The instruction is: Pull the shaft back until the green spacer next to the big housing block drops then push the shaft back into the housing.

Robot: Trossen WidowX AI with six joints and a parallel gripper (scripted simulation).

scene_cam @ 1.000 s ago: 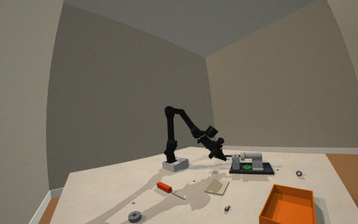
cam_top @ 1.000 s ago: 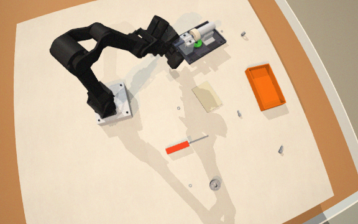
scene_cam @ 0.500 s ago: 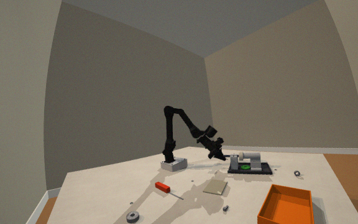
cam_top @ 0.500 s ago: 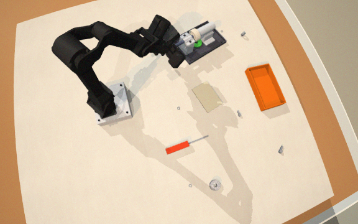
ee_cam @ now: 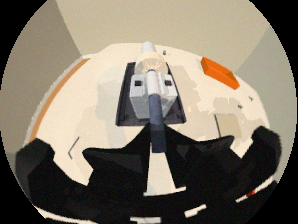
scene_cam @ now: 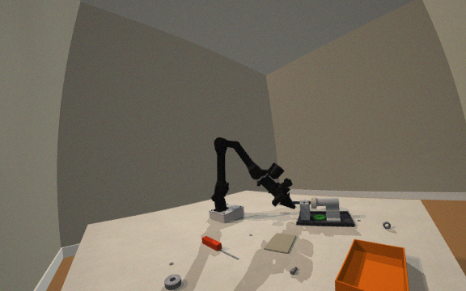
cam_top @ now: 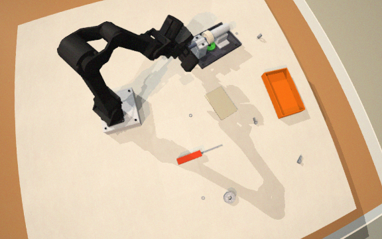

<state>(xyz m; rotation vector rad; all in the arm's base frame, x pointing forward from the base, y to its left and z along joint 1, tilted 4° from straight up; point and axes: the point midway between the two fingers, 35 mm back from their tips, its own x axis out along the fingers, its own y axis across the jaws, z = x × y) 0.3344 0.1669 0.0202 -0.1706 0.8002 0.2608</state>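
Note:
My gripper (cam_top: 190, 47) (scene_cam: 294, 205) (ee_cam: 153, 125) is shut on the outer end of the dark shaft (scene_cam: 298, 202) (ee_cam: 156, 114), just outside the small support block (cam_top: 199, 50) (scene_cam: 305, 211) (ee_cam: 145, 107). The green spacer (cam_top: 211, 46) (scene_cam: 319, 217) lies flat on the dark base plate (cam_top: 235, 42) (scene_cam: 349, 222) (ee_cam: 121, 114), off the shaft line. A cream spacer (cam_top: 207, 36) (scene_cam: 314, 203) (ee_cam: 150, 62) stands up on the shaft line, between the small block and the big cylindrical housing (cam_top: 221, 30) (scene_cam: 329, 203). How deep the shaft reaches into the housing is hidden.
An orange bin (cam_top: 285, 93) (scene_cam: 383, 271) (ee_cam: 219, 73) stands beyond a beige pad (cam_top: 221, 103) (scene_cam: 281, 242) (ee_cam: 230, 125). A red screwdriver (cam_top: 189, 157) (scene_cam: 211, 243), a grey ring (cam_top: 231, 197) (scene_cam: 172, 281) and several small metal parts lie on the table.

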